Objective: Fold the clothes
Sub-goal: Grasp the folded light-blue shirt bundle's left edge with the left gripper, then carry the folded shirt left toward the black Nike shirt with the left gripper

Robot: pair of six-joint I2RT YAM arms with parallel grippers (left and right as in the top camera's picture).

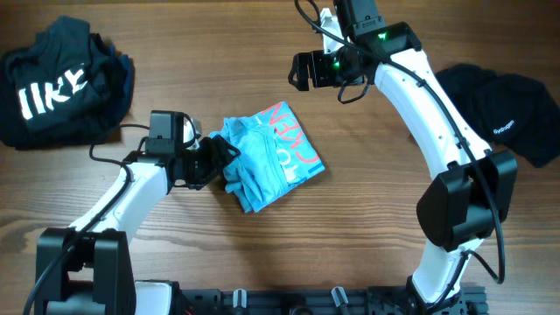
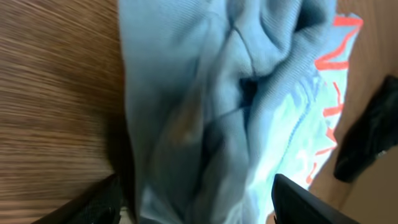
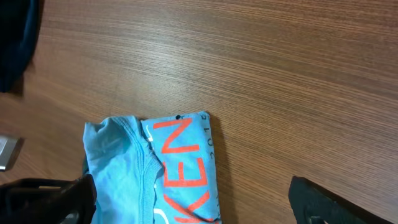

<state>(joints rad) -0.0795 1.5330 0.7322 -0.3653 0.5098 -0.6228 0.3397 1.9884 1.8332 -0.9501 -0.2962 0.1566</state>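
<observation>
Of the clothes, a light sky-blue T-shirt (image 1: 273, 157) lies folded into a small packet at the table's middle, reddish lettering up on its right half and its left part bunched. My left gripper (image 1: 214, 163) is low at that bunched left edge. In the left wrist view the crumpled blue shirt (image 2: 211, 106) fills the space between the left gripper's (image 2: 196, 208) wide-set fingers, which do not pinch it. My right gripper (image 1: 302, 70) hangs open above the table behind the shirt. The right wrist view looks down on the blue shirt (image 3: 180, 168) from between the right gripper's (image 3: 193, 208) spread fingers.
A black T-shirt with white lettering (image 1: 61, 83) lies crumpled at the far left. Another black garment (image 1: 507, 109) lies at the right, behind the right arm. The table is bare wood (image 1: 175, 52) between them.
</observation>
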